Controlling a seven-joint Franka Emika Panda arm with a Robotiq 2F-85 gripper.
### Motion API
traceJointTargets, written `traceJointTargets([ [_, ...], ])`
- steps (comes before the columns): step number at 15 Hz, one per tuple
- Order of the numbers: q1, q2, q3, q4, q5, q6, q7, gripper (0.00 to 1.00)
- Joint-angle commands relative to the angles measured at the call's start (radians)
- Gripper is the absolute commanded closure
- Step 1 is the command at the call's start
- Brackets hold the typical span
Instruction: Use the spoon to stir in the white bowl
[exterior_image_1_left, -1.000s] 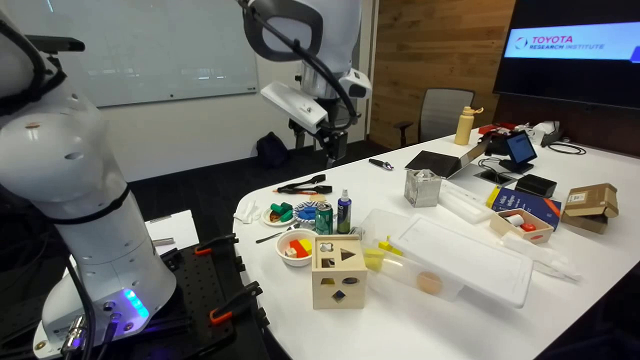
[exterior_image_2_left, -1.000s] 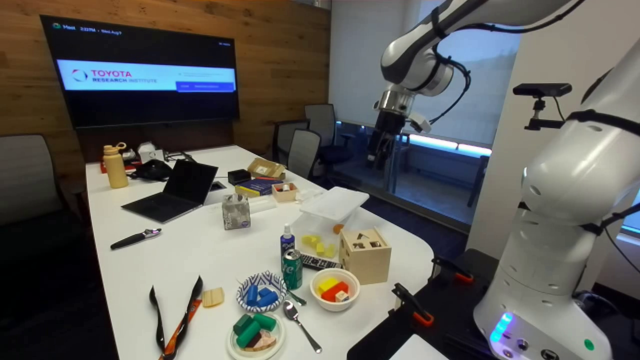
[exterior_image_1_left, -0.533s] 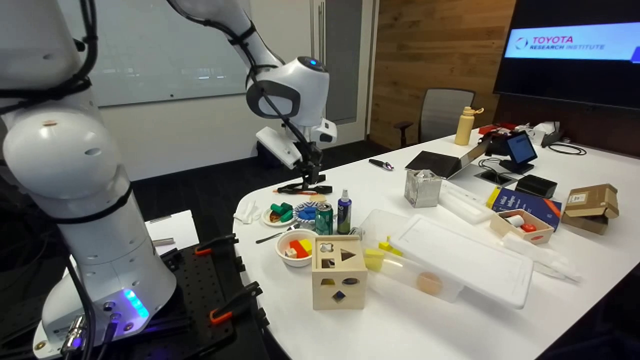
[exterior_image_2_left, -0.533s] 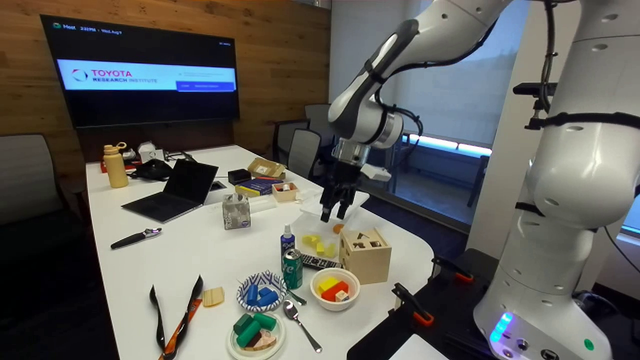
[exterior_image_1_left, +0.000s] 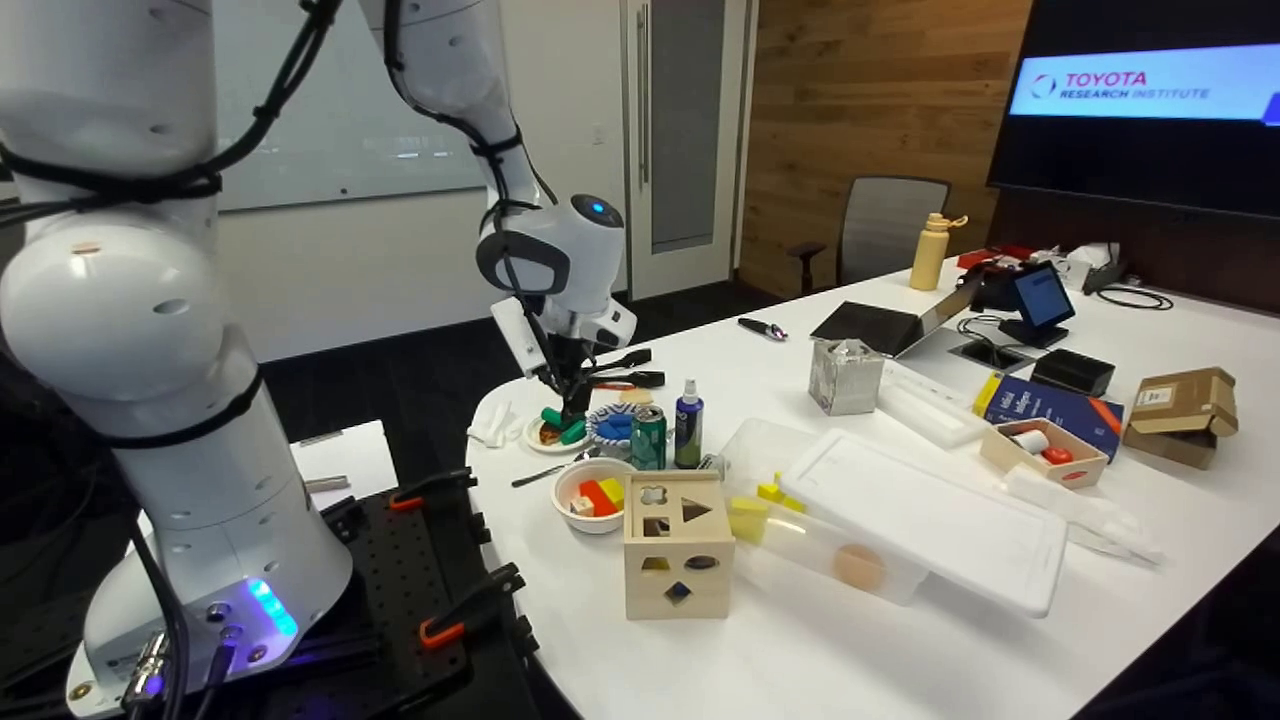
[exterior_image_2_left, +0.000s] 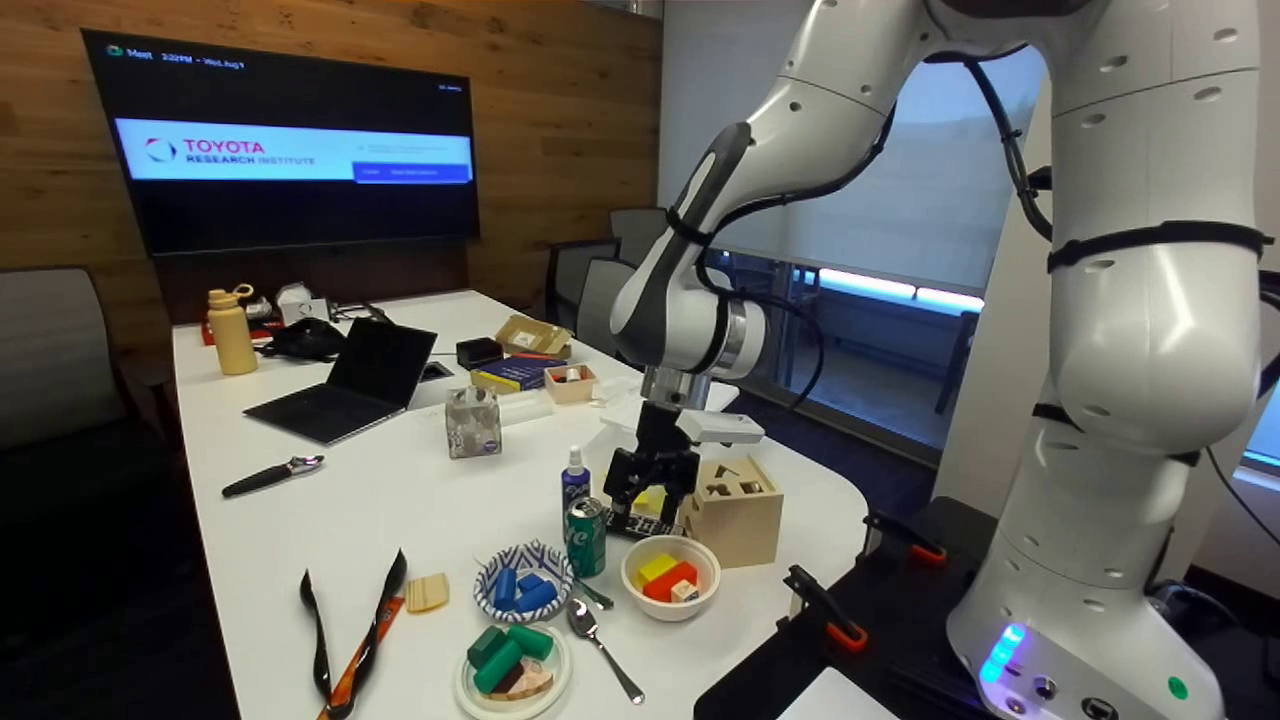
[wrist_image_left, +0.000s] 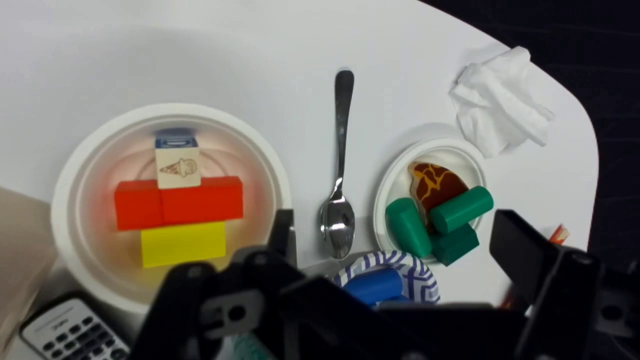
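Note:
The spoon (exterior_image_2_left: 602, 652) lies on the table between the white bowl (exterior_image_2_left: 672, 612) and a plate of green blocks. It shows whole in the wrist view (wrist_image_left: 341, 160), handle upward. Its shiny bowl end (wrist_image_left: 341, 227) has a doubled edge; I cannot tell if that is a reflection. The white bowl holds red and yellow blocks and a small picture cube; its rim also shows in the wrist view (wrist_image_left: 175, 111). My gripper (wrist_image_left: 392, 225) is open and empty above the table. In the wrist view the spoon's bowl end appears between the fingers, nearer the left finger.
A patterned bowl (exterior_image_2_left: 512, 558) with blue blocks and a green can (exterior_image_2_left: 585, 540) stand by the spoon. The plate (wrist_image_left: 400, 180), crumpled tissue (wrist_image_left: 500, 100), spray bottle (exterior_image_2_left: 575, 485), remote (wrist_image_left: 75, 325), wooden cube (exterior_image_2_left: 740, 525) and tongs (exterior_image_2_left: 383, 610) are around it.
The arm has swung across and lowered the gripper from high up to just above the table things. The spoon, bowl and other things have not moved.

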Motion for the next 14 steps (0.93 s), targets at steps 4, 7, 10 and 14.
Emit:
traceJointTargets([
  [4, -0.092, 0.217, 0.094, 0.116, 0.318, 0.045, -0.227, 0.0],
  [7, -0.096, 0.31, 0.104, 0.169, 0.406, 0.09, -0.303, 0.0],
  [10, -0.087, 0.386, 0.11, 0.221, 0.449, 0.1, -0.349, 0.0],
  [14, -0.066, 0.434, 0.135, 0.255, 0.488, 0.128, -0.351, 0.0],
])
